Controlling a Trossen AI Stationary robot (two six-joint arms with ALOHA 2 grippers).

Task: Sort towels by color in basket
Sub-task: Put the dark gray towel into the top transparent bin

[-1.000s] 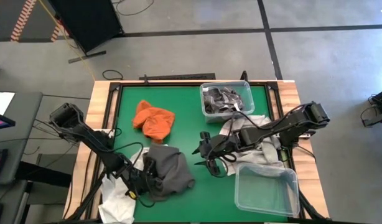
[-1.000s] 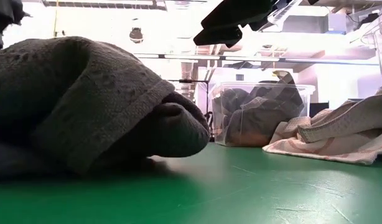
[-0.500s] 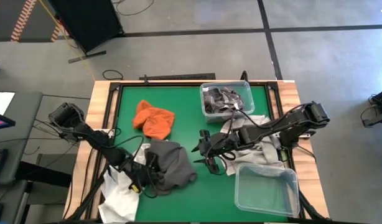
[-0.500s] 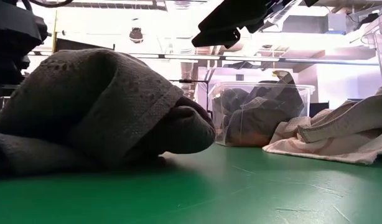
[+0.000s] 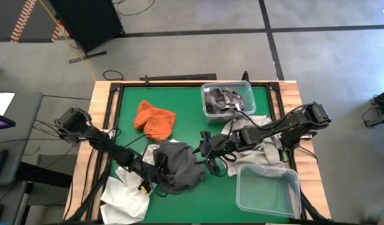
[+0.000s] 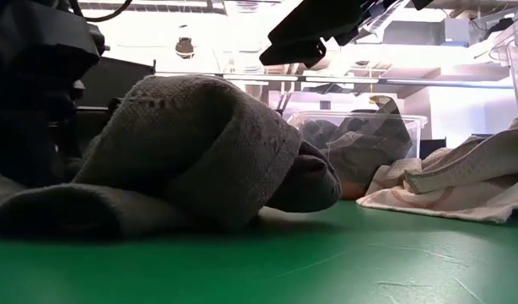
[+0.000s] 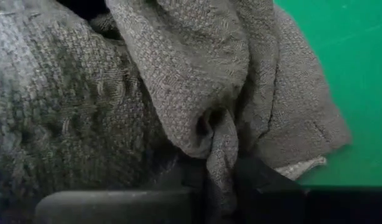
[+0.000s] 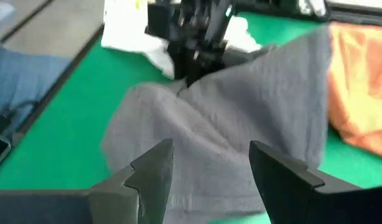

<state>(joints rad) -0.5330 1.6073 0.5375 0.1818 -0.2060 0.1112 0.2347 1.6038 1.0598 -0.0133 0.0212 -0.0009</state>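
Note:
A dark grey towel (image 5: 178, 165) lies bunched on the green table near its front middle. My left gripper (image 5: 153, 173) is at the towel's left side and shut on it. My right gripper (image 5: 211, 157) hangs open above the table, just right of the towel, with nothing between its fingers (image 8: 209, 168). An orange towel (image 5: 155, 120) lies at the far left and a white towel (image 5: 125, 195) at the near left corner. Under my right arm lies a white towel with reddish lines (image 5: 257, 140). The far clear basket (image 5: 227, 100) holds dark towels. My left gripper pinches a raised fold of the dark grey towel (image 7: 219, 163) between its two fingers, at the towel's left side. The fingers come slanting down from the table's left. The towel rests bunched on the table (image 6: 200, 169), slack.
An empty clear bin (image 5: 267, 190) stands at the near right. Bare green table (image 5: 179, 100) lies between the orange towel and the far basket. A black frame borders the table's far edge.
My left gripper has moved toward the table's right and down into the dark grey towel, and has shut on a fold of it. The towel has been pushed a little to the right. More of the white towel shows behind it.

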